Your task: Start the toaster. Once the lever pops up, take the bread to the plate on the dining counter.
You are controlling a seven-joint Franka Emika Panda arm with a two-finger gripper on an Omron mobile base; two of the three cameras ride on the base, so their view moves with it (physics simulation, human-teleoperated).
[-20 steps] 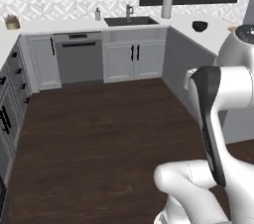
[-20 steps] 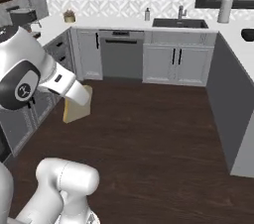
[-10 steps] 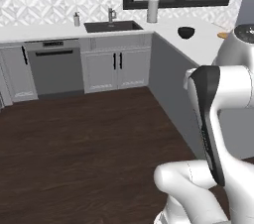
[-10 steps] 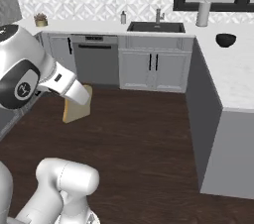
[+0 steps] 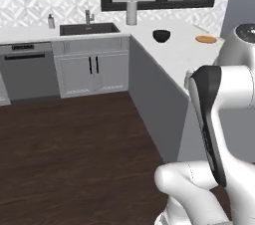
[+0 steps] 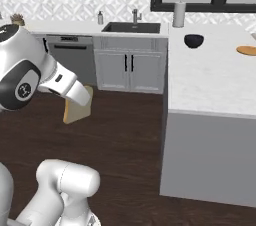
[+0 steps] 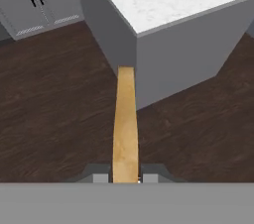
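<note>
Dining counter (image 6: 215, 85) with plate (image 6: 247, 50) beside dark bowl (image 6: 193, 40); pincer (image 7: 125, 178) gripping bread (image 7: 125, 124).

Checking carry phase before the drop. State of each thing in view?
thin cream bread slice with tan crust: gripped edge-on, held above the floor
pincer: shut on the bread
flat round tan plate: bare, on the white marble dining counter
dark bowl: upright on the counter
</note>
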